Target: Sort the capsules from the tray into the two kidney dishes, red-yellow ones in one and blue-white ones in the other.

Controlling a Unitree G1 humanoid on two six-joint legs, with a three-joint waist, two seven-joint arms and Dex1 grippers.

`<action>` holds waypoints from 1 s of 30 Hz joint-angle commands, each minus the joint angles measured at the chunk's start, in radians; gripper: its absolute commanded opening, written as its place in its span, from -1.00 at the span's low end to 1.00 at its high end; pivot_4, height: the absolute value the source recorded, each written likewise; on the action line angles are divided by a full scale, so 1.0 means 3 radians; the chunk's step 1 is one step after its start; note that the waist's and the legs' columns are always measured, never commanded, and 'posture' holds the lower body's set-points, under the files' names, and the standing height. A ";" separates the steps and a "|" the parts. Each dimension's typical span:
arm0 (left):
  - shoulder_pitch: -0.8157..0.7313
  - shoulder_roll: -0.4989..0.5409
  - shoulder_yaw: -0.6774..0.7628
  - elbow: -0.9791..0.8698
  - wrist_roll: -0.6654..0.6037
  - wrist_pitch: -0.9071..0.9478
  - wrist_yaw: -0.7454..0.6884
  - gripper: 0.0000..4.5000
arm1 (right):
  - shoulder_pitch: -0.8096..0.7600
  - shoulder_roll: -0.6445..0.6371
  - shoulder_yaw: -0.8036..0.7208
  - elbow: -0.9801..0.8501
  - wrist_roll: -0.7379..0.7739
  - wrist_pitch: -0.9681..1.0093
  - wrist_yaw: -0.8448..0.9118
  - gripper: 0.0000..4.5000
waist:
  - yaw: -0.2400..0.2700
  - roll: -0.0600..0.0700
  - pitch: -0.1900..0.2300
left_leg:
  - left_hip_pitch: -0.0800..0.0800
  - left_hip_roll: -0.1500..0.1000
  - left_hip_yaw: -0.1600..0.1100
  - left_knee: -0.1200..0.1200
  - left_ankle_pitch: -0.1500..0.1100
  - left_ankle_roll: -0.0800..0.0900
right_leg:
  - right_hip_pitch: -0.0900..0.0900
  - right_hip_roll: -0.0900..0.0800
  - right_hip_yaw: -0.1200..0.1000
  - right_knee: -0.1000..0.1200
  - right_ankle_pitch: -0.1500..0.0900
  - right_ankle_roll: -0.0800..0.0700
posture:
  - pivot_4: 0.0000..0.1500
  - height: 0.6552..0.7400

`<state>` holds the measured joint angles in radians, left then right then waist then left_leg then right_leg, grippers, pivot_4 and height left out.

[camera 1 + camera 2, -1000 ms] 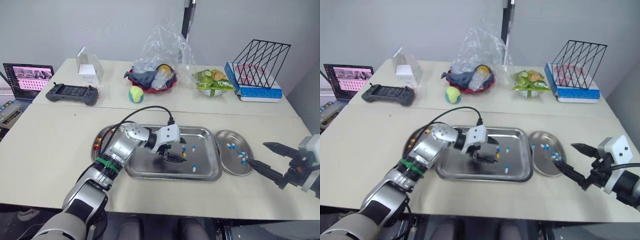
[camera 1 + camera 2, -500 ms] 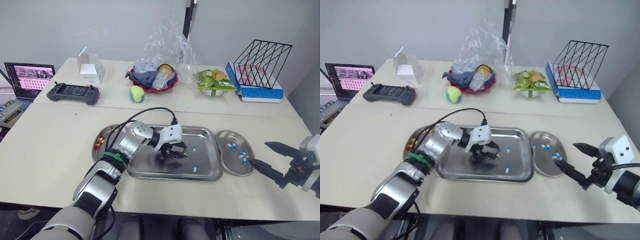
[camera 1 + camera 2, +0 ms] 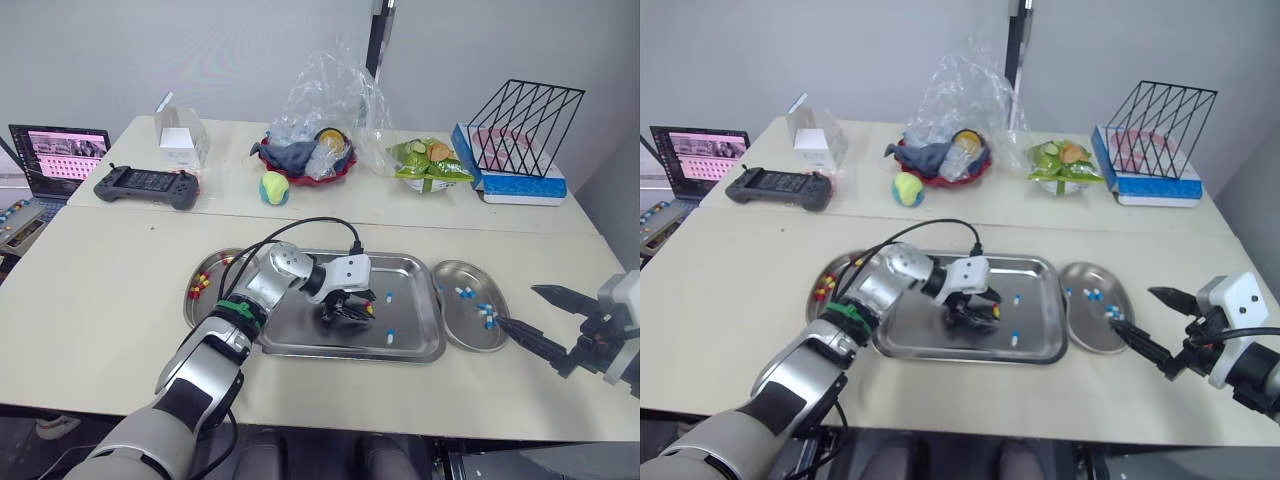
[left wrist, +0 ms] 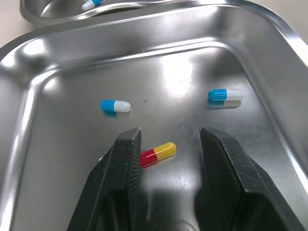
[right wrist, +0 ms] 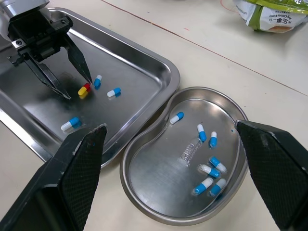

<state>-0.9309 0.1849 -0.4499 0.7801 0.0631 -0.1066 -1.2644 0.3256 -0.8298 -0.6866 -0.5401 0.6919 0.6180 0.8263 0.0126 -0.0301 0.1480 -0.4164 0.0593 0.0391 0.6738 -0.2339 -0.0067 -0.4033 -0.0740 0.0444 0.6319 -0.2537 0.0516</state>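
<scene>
Left wrist view: left hand (image 4: 169, 133), spread, straddles the single red-yellow capsule (image 4: 158, 153) in the tray (image 5: 159, 62); three blue-white capsules (image 5: 114, 92) lie nearby. Right hand (image 3: 517, 306), spread, hovers near the surface's (image 3: 100, 300) front right corner.

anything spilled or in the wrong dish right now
Nothing stands out. The right steel kidney dish holds only blue-white capsules, the left steel kidney dish red-yellow capsules, and the remaining capsules lie inside the rectangular steel tray.
</scene>
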 commanded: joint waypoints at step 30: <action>-0.0024 -0.0177 -0.0055 -0.0102 0.0240 0.0013 0.0036 -0.12 | -0.0066 0.0028 -0.0146 -0.0111 0.0032 -0.0009 -0.0055 1.00 | 0.0006 0.0000 0.0000 | -0.0001 0.0000 -0.0001 0.0006 -0.0001 0.0002 | 0.0002 -0.0001 -0.0001 0.0002 0.0000 0.0001 | 1.00 0.85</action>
<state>-0.9350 0.1429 -0.4557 0.7798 0.1204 -0.0939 -1.2603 0.3126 -0.8149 -0.7014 -0.5489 0.6917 0.6185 0.8194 0.0143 -0.0301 0.1480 -0.4166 0.0592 0.0386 0.6755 -0.2342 -0.0062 -0.4028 -0.0741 0.0442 0.6326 -0.2538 0.0518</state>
